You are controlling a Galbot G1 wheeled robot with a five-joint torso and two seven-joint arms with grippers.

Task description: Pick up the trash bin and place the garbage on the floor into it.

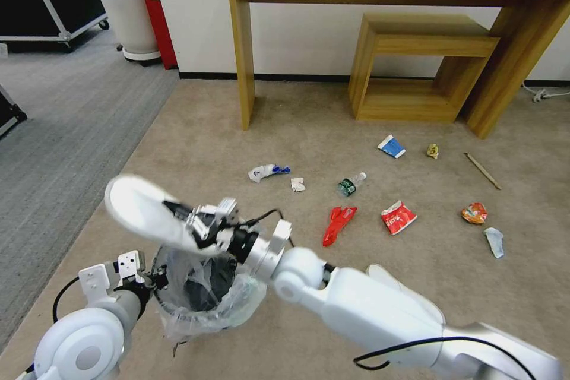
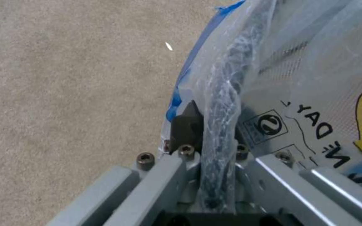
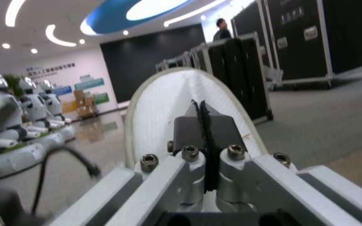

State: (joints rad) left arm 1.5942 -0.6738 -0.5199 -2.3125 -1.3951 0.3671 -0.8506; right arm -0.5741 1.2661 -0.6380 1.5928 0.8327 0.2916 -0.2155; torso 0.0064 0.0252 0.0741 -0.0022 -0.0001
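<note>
Two claws are working: the left claw [image 2: 212,138] is pinching the trash bin [image 1: 202,291] by its bagged rim, while the right claw [image 1: 199,222] is gripping a white slipper [image 1: 145,208] above it. Tilted so, the slipper risks catching the rim. Farther wrappers are lying on the floor [image 1: 356,285].

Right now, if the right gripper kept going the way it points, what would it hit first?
Nothing close. The right gripper, shut on a white slipper, points leftward above the trash bin; beyond is open room, with black cases far off, though depth is unclear.
</note>
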